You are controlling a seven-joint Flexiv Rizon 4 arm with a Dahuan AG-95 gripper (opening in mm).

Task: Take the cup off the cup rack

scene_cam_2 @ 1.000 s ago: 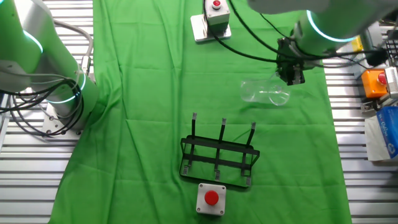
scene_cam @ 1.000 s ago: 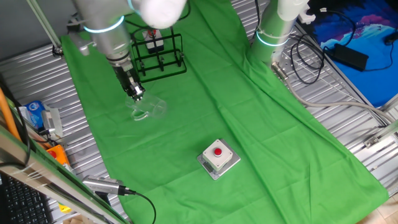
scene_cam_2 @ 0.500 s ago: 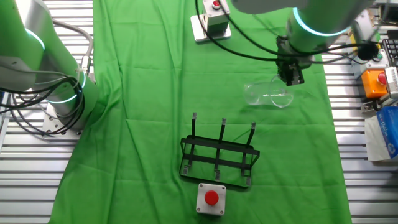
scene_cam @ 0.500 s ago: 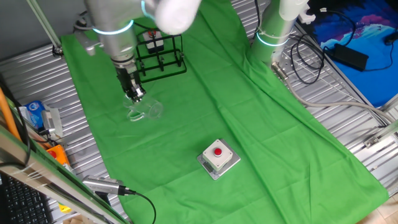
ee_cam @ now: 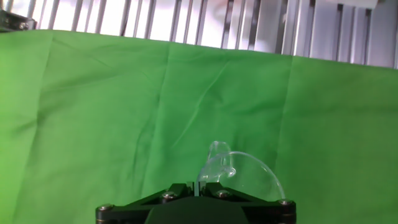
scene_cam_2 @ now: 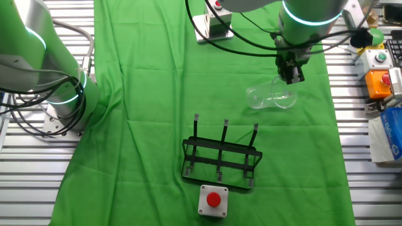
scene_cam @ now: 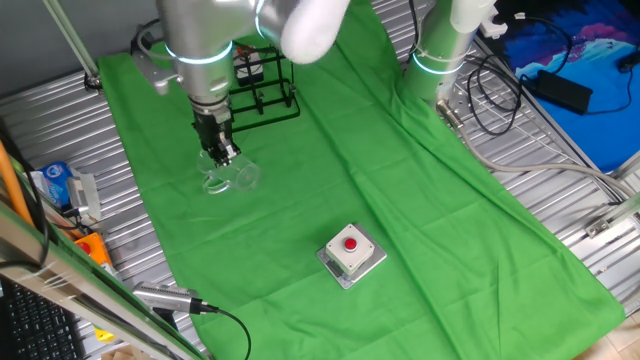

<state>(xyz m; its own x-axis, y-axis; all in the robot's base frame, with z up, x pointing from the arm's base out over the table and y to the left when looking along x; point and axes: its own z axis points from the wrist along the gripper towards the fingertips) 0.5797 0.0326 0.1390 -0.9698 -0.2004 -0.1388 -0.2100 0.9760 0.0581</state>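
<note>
Gripper (scene_cam: 222,155) pinched on the small transparent glass mug (scene_cam: 232,178), off the rack, low over the green-cloth tabletop (scene_cam: 400,200).

Fingers closed narrow on the mug rim; mug tilted on its side just below and ahead of the gripper (scene_cam_2: 291,76), mug (scene_cam_2: 270,97) touching the cloth or clear of it, cannot tell which. Hand view: glass rim (ee_cam: 227,171) right at the fingertips. Black wire peg rack (scene_cam_2: 221,157) sits well apart behind the gripper, pegs bare. Grey box with red button (scene_cam: 351,250) well apart on the other side.
</note>
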